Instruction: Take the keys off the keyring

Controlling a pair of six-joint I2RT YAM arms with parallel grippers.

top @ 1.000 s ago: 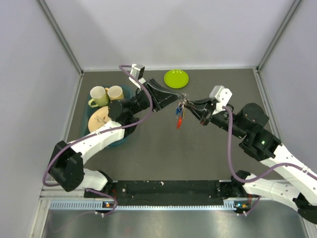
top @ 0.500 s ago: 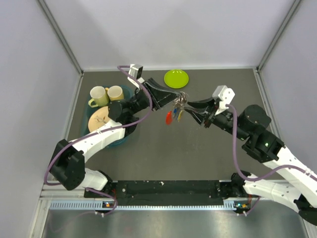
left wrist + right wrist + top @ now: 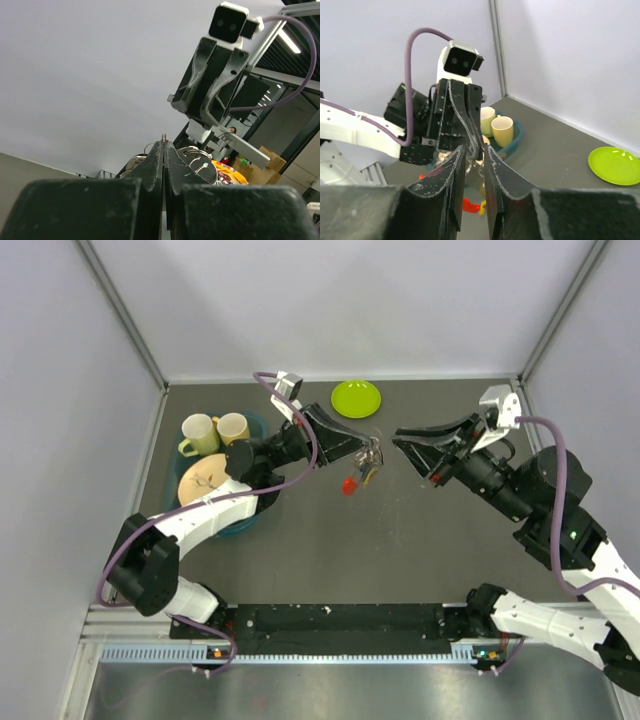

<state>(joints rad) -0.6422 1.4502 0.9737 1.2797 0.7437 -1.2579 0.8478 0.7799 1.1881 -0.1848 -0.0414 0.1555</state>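
My left gripper [image 3: 373, 447] is shut on the small silver keyring [image 3: 371, 453] and holds it above the table. The keys [image 3: 360, 476] hang below it, with a red one [image 3: 350, 484] lowest. In the left wrist view the jaws are pressed together [image 3: 164, 145] with a thin wire of the ring [image 3: 163, 136] poking out at the tip. My right gripper [image 3: 412, 454] is a short way to the right of the keys, open a narrow gap and empty. In the right wrist view [image 3: 474, 150] the red key [image 3: 470, 205] shows between its fingers.
A lime-green dish [image 3: 356, 397] lies at the back of the table. A teal tray [image 3: 253, 510] at the left holds two cups [image 3: 200, 433] [image 3: 233, 427] and a wooden plate [image 3: 204, 480]. Grey walls close the table on three sides.
My right gripper has left the keyring and drawn back to the right and higher. The keys have swung a little left under my left gripper, which still holds the ring.
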